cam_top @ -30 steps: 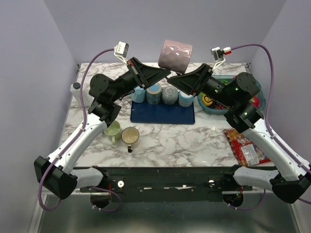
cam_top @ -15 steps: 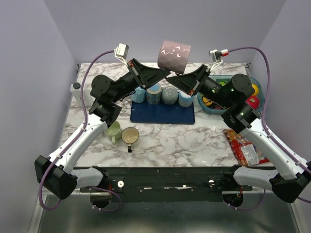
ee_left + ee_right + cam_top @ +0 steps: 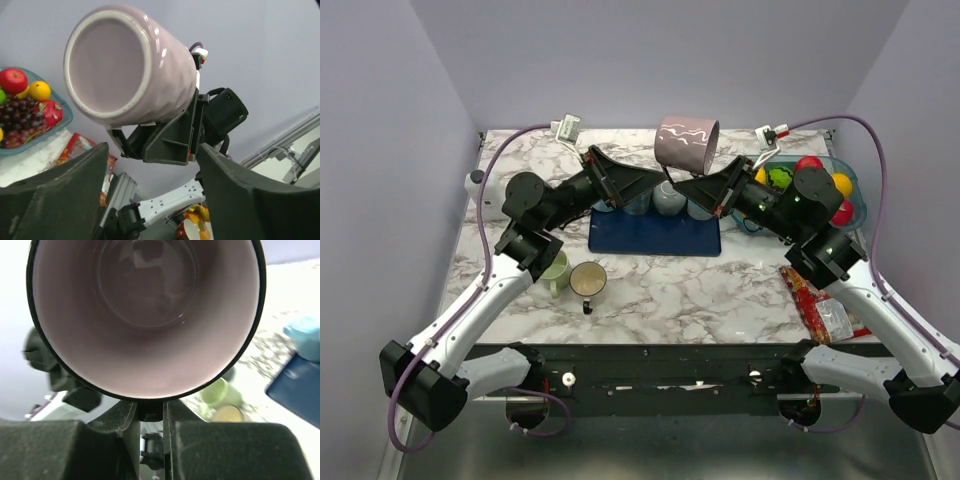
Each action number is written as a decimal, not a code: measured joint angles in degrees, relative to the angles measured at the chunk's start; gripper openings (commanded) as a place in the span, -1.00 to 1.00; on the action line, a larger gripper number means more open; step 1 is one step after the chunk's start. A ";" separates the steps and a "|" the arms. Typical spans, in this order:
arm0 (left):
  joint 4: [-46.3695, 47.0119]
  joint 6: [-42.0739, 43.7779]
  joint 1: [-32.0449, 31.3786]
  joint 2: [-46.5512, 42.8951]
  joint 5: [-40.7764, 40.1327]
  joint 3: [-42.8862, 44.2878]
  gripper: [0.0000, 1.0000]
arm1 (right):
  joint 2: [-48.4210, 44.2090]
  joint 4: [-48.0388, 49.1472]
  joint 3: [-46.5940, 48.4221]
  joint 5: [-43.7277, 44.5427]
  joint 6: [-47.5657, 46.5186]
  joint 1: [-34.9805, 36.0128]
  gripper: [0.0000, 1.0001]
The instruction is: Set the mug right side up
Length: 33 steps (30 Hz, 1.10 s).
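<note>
The pink mug (image 3: 687, 143) with a white squiggle hangs in the air above the back of the table, tilted. My right gripper (image 3: 688, 183) is shut on it from below. In the right wrist view the mug's open mouth (image 3: 147, 315) faces the camera, and the gripper (image 3: 150, 415) pinches a dark part under its rim. My left gripper (image 3: 658, 182) stands open just left of the mug, apart from it. The left wrist view shows the mug's pink base (image 3: 107, 62) above the wide-open left gripper (image 3: 152, 200), with the right gripper's black body (image 3: 170, 140) under the mug.
A blue mat (image 3: 660, 238) with several cups (image 3: 665, 198) lies under the grippers. A green mug (image 3: 552, 268) and a tan mug (image 3: 588, 280) stand front left. A fruit bowl (image 3: 848, 180) and a snack bag (image 3: 825, 305) are on the right.
My left gripper has opened and let go of the mug. The right gripper has closed on it. Both arms and the mug have come down a little.
</note>
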 measured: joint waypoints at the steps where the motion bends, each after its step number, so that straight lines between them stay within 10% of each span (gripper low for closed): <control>1: -0.04 0.31 0.00 -0.31 0.07 -0.79 0.83 | -0.66 -1.46 -0.76 0.59 -0.85 0.00 -0.99; 15: -35.80 21.49 0.00 -8.02 -18.36 -1.95 0.95 | -4.39 -24.81 -6.91 10.73 -13.84 2.12 -0.99; 33: -59.89 28.68 0.13 -7.39 -46.47 3.76 0.97 | 17.29 -37.59 -11.06 28.83 1.55 30.32 -0.99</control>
